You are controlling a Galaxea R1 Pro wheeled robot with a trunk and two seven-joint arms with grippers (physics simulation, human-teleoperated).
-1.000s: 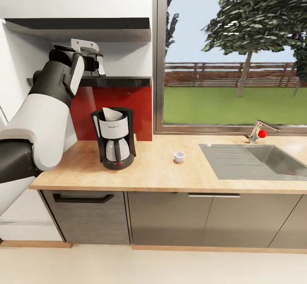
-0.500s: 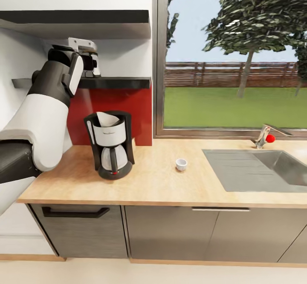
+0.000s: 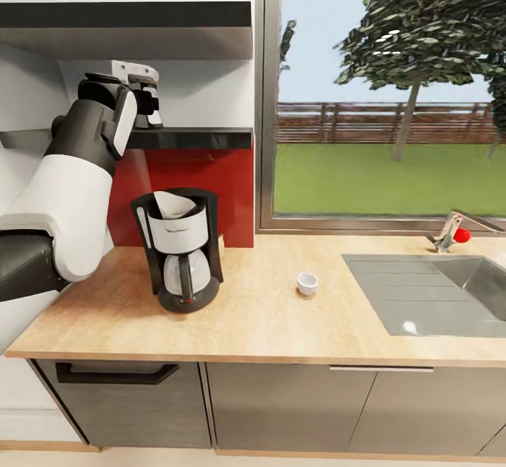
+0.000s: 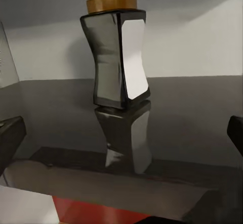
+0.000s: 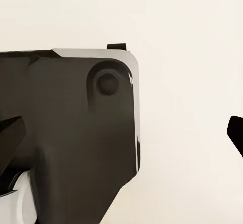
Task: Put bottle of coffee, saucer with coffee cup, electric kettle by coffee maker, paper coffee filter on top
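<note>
The bottle of coffee (image 4: pixel 119 57), dark brown and waisted with a yellow-gold cap, stands upright on the dark kitchen shelf (image 3: pixel 190 137). My left gripper (image 4: pixel 121 138) is open at the shelf's edge, its fingers (image 4: pixel 11 139) apart from the bottle; in the head view the left gripper (image 3: pixel 149 107) covers the bottle. The coffee maker (image 3: pixel 179 253) stands on the countertop (image 3: pixel 267 326) with the white paper coffee filter (image 3: pixel 173 204) in its top. A small white coffee cup (image 3: pixel 307 284) sits to its right. My right gripper (image 5: pixel 121 133) is open and holds nothing.
A steel sink (image 3: pixel 436 295) with a faucet and red knob (image 3: pixel 460 234) is set into the counter's right end. A second shelf (image 3: pixel 126 24) hangs above the first. A window (image 3: pixel 386 95) fills the wall behind. Drawers and cabinet doors (image 3: pixel 281 404) run below the counter.
The whole head view has shifted, with the counter sliding down and the upper shelf up, so the camera moved. My left gripper stays open at the shelf in front of the bottle.
</note>
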